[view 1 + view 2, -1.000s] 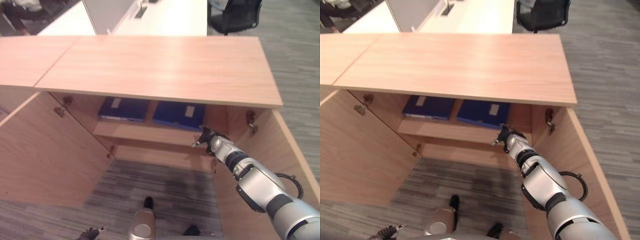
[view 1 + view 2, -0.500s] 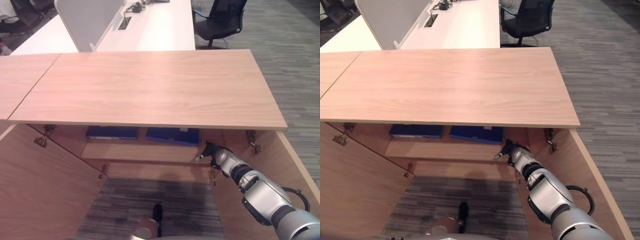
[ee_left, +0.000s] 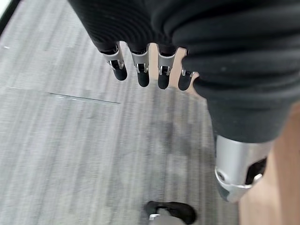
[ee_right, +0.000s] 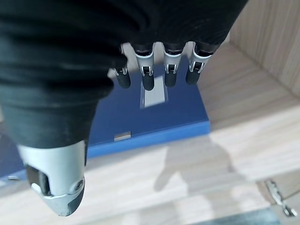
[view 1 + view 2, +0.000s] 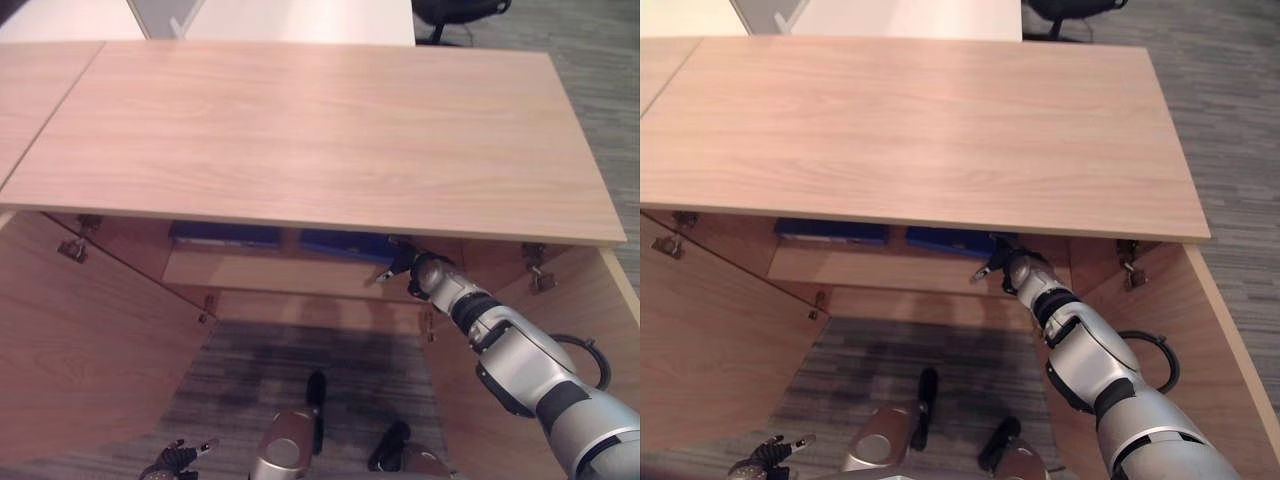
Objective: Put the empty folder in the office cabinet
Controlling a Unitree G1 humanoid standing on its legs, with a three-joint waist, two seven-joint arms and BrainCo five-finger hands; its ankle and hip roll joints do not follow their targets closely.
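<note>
Right robot hand (image 4: 154,70) open above blue folder (image 4: 154,117) on cabinet shelf (image 4: 197,173); best withdrawn straight back, clear of folder edge.

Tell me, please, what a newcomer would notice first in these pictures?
First is the wide wooden cabinet top, with both doors swung open below it. Under it, the right hand reaches to the shelf, fingers relaxed above a blue folder that lies flat there; a second blue folder lies beside it on the robot's left. The left hand hangs low over the grey carpet, holding nothing.
</note>
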